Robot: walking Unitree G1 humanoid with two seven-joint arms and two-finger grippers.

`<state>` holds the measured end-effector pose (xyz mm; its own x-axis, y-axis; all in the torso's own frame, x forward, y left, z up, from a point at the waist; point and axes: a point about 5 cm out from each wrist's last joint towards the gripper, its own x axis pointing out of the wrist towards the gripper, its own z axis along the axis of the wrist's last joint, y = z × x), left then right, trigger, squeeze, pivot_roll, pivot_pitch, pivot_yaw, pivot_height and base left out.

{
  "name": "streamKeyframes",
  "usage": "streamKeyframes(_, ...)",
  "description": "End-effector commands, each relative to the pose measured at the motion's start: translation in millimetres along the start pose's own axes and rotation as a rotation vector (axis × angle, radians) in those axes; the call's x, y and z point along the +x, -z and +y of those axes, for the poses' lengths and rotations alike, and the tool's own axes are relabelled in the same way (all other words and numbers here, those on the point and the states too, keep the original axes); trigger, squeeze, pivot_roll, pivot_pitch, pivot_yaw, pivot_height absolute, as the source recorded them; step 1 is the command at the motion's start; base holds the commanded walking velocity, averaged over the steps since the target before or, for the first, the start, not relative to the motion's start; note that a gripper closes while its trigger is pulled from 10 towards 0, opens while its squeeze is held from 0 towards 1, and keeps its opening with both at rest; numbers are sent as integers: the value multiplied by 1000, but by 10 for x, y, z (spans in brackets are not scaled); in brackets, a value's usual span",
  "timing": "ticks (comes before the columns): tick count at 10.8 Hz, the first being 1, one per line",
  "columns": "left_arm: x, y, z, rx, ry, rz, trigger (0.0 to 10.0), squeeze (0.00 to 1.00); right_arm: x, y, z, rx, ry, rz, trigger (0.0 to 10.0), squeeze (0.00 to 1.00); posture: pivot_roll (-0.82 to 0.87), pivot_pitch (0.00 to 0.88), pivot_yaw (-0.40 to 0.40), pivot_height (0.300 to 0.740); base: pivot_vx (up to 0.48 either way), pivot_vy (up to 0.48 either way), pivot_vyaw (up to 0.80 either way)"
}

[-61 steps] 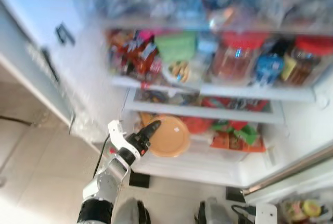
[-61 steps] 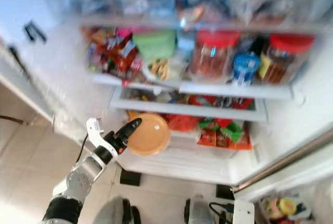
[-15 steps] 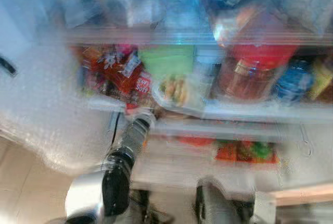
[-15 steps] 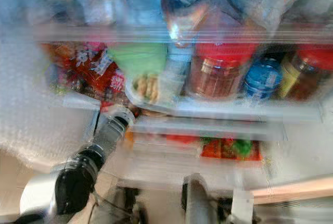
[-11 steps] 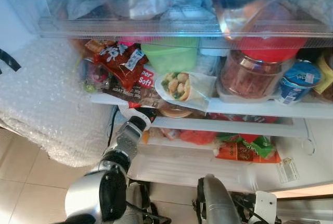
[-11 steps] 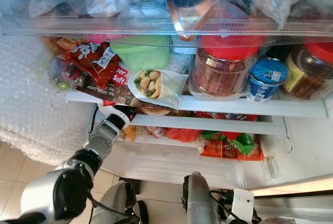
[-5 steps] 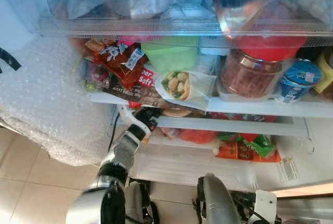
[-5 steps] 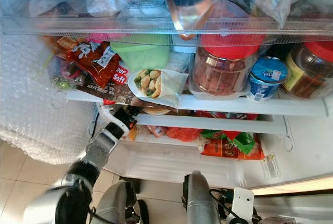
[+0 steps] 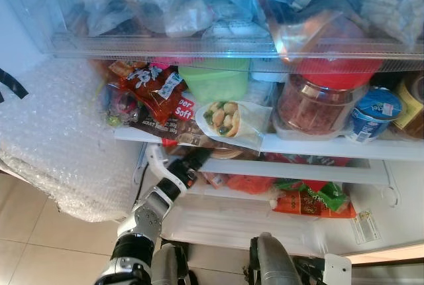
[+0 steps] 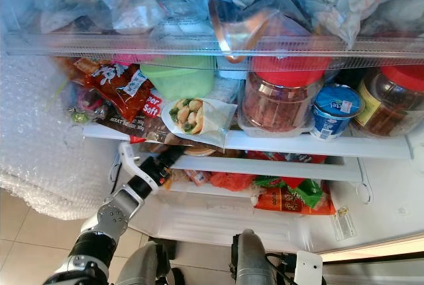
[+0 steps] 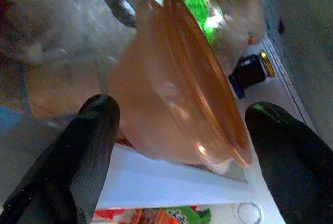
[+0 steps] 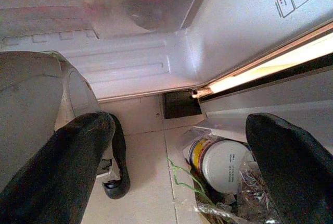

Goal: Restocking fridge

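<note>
We look into an open fridge (image 9: 391,195), and our left gripper (image 9: 197,159) reaches under the middle shelf (image 9: 318,144), just below the wrap (image 9: 228,118) in its clear bag. In the left wrist view the fingers (image 11: 86,146) stand wide apart, one on each side of an orange bowl (image 11: 182,104) with its lid; the bowl sits between them and rests on a white ledge, but we cannot tell if the pads touch it, prob. not. In the eye views only the bowl's rim (image 9: 222,153) shows, tucked under the shelf edge, right at the gripper tips. On the shelf above are, from left to right, red snack bags (image 9: 149,86), a green tub (image 9: 213,81), the wrap, a big jar w/ red lid (image 9: 311,103), a blue yogurt cup (image 9: 370,113) and a dark jar (image 10: 391,109). Under it, the drawer holds red and green packets (image 9: 308,199). Bubble wrap (image 9: 59,139) covers the side at the left. The top shelf is full of plastic bags (image 10: 265,0). Our right gripper (image 12: 177,166) hangs low by the fridge base over the tile floor (image 12: 145,182), fingers spread wide and holding nothing; a white container (image 12: 221,164) lies near it in the door shelf.
</note>
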<state>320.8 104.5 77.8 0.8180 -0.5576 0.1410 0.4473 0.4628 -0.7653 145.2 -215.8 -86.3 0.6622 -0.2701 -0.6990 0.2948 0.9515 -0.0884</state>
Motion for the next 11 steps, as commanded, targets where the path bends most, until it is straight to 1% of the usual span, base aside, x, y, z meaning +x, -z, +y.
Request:
streamKeyframes(1,-30,16,27,-13,-14,7,10000,0,-86,219,182,-13,-68,87,10000,0,-119,179,103,645,0,0,0)
streamKeyframes(2,35,12,0,2,-3,17,10000,0,-81,196,204,-12,-70,72,10000,0,-124,181,104,645,0,0,0)
streamKeyframes(3,94,13,-24,-5,1,24,10000,0,-77,145,250,-9,-70,36,10000,0,-129,184,105,645,0,0,0)
streamKeyframes(4,112,10,-35,-6,6,26,10000,0,-76,139,252,-7,-69,31,10000,0,-132,188,105,645,0,0,0)
streamKeyframes(5,191,27,-36,-6,-1,44,10000,0,-73,131,245,-7,-67,28,10000,0,-129,195,103,645,0,0,0)
streamKeyframes(7,234,27,-29,-9,-15,57,10000,0,-76,145,232,-6,-66,36,10000,0,-134,203,107,645,0,0,0)
streamKeyframes(9,124,19,-41,5,32,68,10000,0,-81,146,249,-4,-65,31,10000,0,-124,211,109,645,0,0,0)
streamKeyframes(11,37,-13,-62,64,49,70,10000,0,-83,145,259,-5,-69,30,10000,0,-121,211,108,645,0,0,0)
